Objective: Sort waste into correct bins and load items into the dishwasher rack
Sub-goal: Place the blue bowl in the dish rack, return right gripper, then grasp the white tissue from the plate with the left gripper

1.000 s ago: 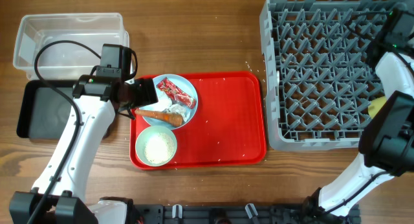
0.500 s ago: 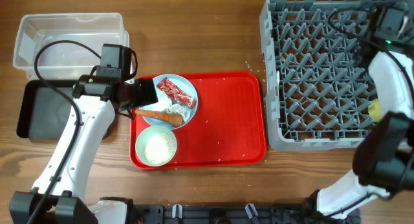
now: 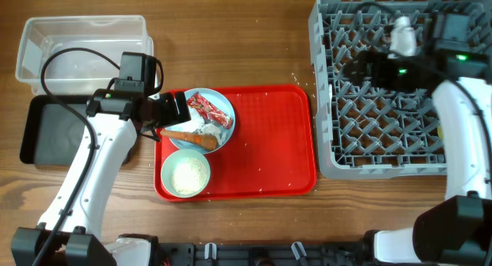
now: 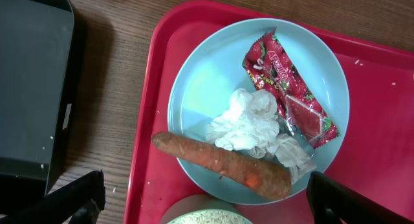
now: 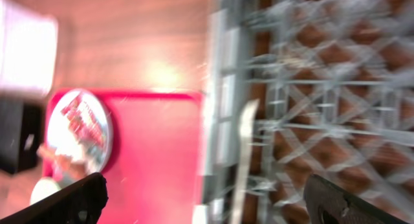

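A pale blue plate (image 4: pixel 259 101) on the red tray holds a red snack wrapper (image 4: pixel 288 94), crumpled white paper (image 4: pixel 249 123) and an orange carrot (image 4: pixel 220 162). My left gripper (image 4: pixel 206 182) hovers open over the plate's near edge, empty, its fingers (image 4: pixel 71 198) spread wide. In the overhead view the left gripper (image 3: pixel 178 114) sits at the plate's left rim. A bowl of white rice (image 3: pixel 187 174) stands in front of the plate. My right gripper (image 3: pixel 344 68) is open and empty above the grey dishwasher rack (image 3: pixel 384 154). The right wrist view is blurred, with the right gripper (image 5: pixel 204 185) over the rack's left wall.
The red tray (image 3: pixel 269 135) lies mid-table. A clear tub (image 3: pixel 81 47) stands at the back left, with a black tray (image 3: pixel 50 131) in front of it, beside my left arm. Rice grains are scattered on the tray and wood.
My right arm has swung from the rack's right edge leftward across the rack, and its gripper has opened. The left gripper has opened slightly wider and stayed over the plate.
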Controlling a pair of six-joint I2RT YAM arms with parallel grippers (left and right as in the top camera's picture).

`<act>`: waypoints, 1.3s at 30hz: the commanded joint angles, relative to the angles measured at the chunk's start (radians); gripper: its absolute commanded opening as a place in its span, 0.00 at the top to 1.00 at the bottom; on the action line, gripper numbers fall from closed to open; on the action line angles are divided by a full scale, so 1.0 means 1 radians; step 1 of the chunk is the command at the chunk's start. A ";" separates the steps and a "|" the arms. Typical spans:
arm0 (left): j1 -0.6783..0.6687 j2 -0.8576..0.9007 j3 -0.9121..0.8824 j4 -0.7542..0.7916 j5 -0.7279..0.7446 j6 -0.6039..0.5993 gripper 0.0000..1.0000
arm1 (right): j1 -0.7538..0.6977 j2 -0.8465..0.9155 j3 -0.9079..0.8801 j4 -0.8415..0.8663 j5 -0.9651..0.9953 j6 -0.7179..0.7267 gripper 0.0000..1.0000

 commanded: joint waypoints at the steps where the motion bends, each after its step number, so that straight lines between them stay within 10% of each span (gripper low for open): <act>1: 0.006 -0.017 0.005 0.003 0.002 -0.003 0.00 | 0.161 -0.006 -0.001 -0.034 0.111 0.091 0.00; 12: -0.037 0.106 0.003 0.126 0.103 -0.028 0.04 | 0.491 0.042 -0.198 0.022 0.193 0.222 0.05; 24: -0.135 0.320 0.003 0.230 0.098 -0.028 0.16 | 0.511 0.042 -0.211 0.016 0.206 0.261 0.05; 28: -0.135 0.343 0.003 0.235 0.093 -0.028 0.32 | 0.511 0.042 -0.211 0.016 0.207 0.268 0.05; 34: -0.133 0.341 0.004 0.233 0.055 -0.027 0.96 | 0.511 0.042 -0.211 0.007 0.206 0.267 0.05; 39: -0.129 0.274 0.011 0.220 0.008 -0.024 0.96 | 0.511 0.042 -0.211 0.005 0.206 0.269 0.05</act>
